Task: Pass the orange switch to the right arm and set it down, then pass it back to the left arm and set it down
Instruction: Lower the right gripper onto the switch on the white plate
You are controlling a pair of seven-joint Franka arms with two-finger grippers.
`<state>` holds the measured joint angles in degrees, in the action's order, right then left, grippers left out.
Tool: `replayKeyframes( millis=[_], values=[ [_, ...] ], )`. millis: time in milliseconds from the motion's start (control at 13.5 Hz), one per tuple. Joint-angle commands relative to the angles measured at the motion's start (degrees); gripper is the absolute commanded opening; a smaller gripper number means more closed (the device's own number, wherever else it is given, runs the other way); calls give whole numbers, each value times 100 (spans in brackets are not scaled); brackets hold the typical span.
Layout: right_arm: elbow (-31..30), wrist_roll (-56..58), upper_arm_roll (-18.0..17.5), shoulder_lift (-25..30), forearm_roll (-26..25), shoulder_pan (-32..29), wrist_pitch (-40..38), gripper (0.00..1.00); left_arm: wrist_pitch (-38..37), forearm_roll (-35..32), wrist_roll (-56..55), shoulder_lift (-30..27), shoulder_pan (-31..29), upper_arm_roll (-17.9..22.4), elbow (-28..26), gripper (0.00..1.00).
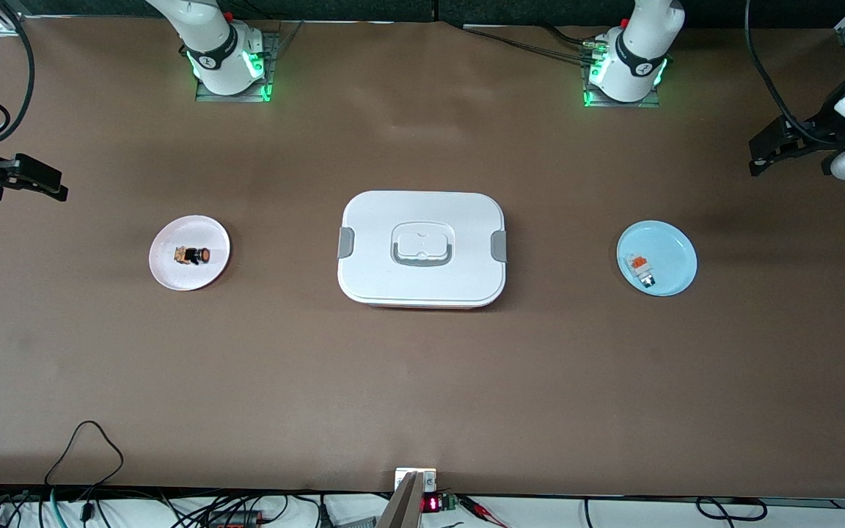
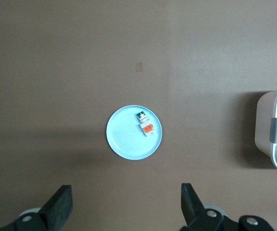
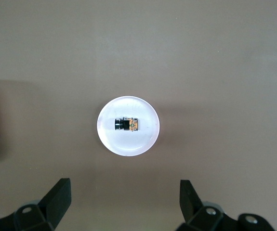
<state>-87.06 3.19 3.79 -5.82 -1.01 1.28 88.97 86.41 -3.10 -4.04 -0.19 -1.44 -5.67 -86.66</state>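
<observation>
Orange switch (image 1: pixel 192 255) on the blue plate; box (image 1: pixel 422 290) mid-bench.
Left gripper (image 2: pixel 126 204) spread over the blue plate (image 2: pixel 124 142); right gripper (image 3: pixel 125 202) spread over the pink plate.

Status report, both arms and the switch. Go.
Left gripper open over blue plate; right gripper open over pink plate. Orange switch on blue plate. Box between plates.

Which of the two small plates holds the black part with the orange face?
The pale pink plate toward the right arm's end holds the black part; the light blue plate holds a white-and-grey part.
</observation>
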Motion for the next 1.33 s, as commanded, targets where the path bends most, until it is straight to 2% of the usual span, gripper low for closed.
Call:
replayKeyframes(
  millis=[0, 519, 667, 889, 1259],
  values=[
    [22, 15, 34, -155, 83, 57, 23, 100, -89, 73, 0, -7, -23, 14, 97, 99],
    [-22, 24, 34, -832, 197, 145, 331, 100, -98, 73, 9, -7, -129, 40, 97, 99],
    [-598, 24, 25, -956, 206, 180, 741, 100, -98, 73, 9, -7, -129, 40, 97, 99],
    [-2100, 24, -27, -921, 224, 180, 2102, 100, -98, 73, 9, -7, -138, 40, 97, 99],
    [-3071, 41, -63, -956, 171, 180, 3371, 100, -98, 82, 9, -7, -155, 49, 97, 99]
  ],
)
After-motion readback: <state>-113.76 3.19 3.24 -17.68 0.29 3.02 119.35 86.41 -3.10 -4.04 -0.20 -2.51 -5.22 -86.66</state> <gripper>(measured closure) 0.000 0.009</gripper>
